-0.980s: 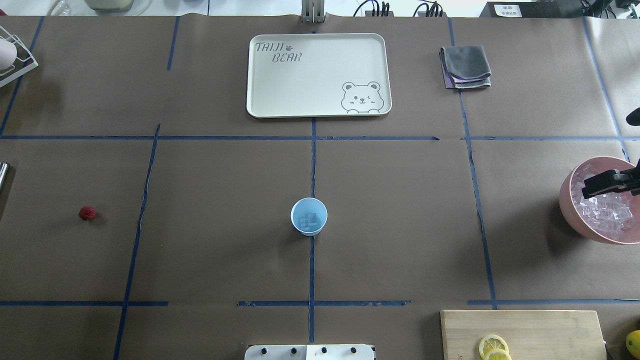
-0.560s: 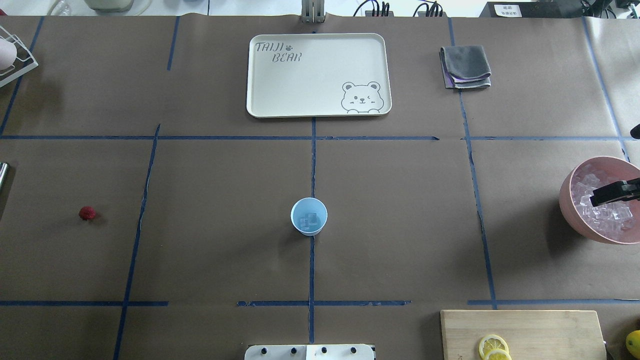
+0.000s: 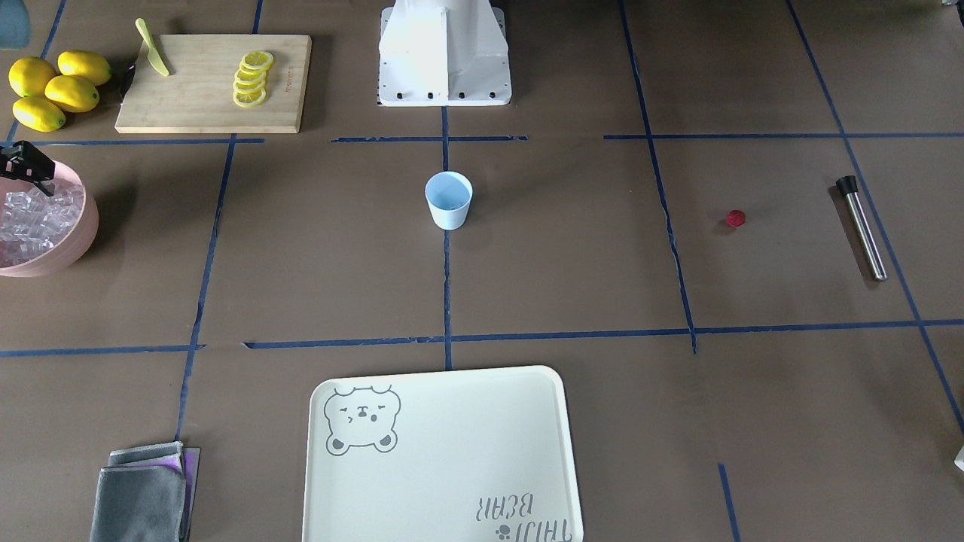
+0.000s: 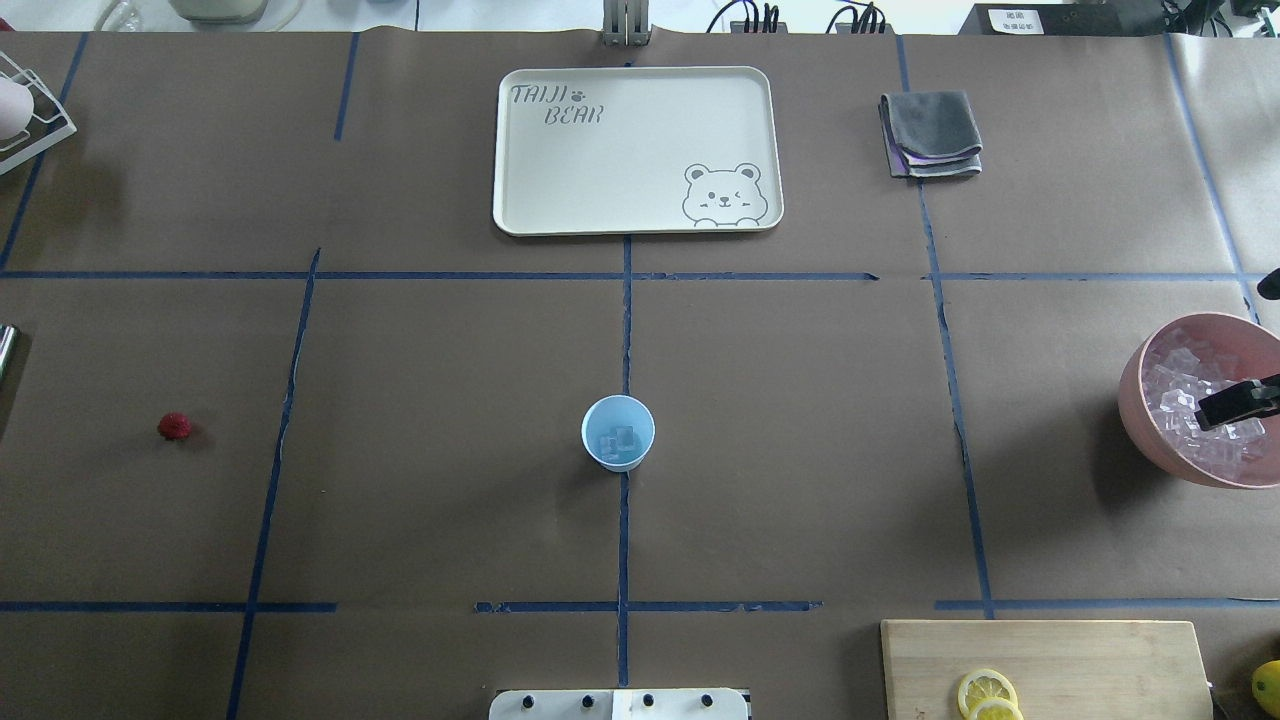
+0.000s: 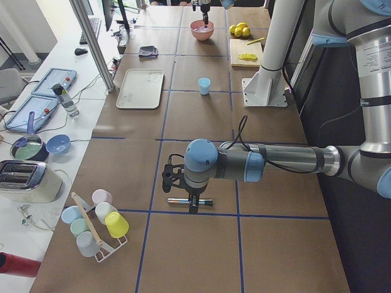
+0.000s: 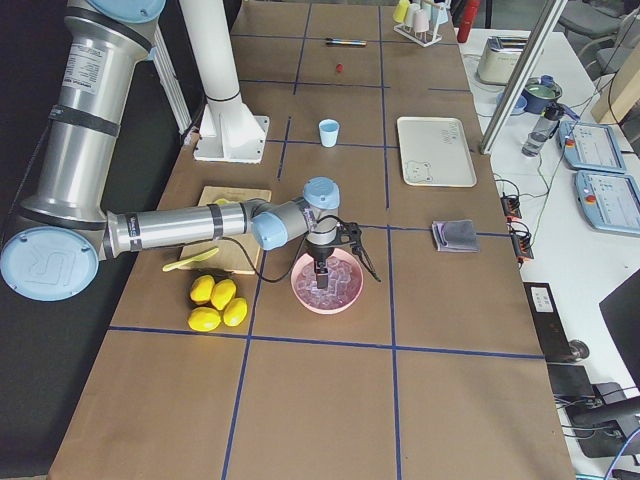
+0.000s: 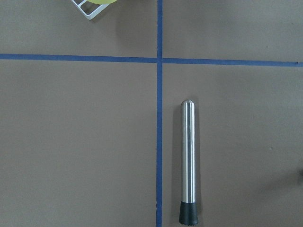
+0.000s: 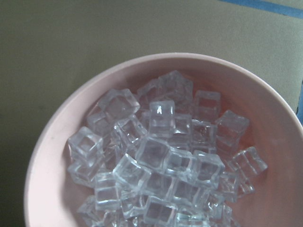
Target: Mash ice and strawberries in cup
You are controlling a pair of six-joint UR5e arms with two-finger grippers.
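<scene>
Pale-blue plastic marks the middle of my workspace: the cup [image 4: 618,433] stands upright on the centre tape line [image 4: 626,330], where either arm can reach it, which I take to be the reason it is parked there. A few clear cubes of ice [image 4: 622,438] lie in its bottom. The main stock is heaped in the pink bowl [image 4: 1135,400] at the far right, and the right gripper [image 4: 1238,403] hangs over that heap. My guess is that it is there to fetch another cube. Only a black sliver of it shows from overhead, and its wrist camera shows cubes but no fingers, so I cannot tell how wide it stands or whether it has a cube.

The strawberry [image 4: 174,427] lies alone on the table [image 4: 450,350], well to the left of the cup and not yet in it.

Further left, the steel muddler [image 7: 188,161] lies flat, its black cap end toward the bottom of the wrist view. The left gripper [image 5: 190,204] hovers right above it, camera looking straight down, which I read as lining up a pick so the tool is ready for mashing. That gripper shows only from the side camera, so I cannot tell its opening; nothing seems to have hold of the muddler
</scene>
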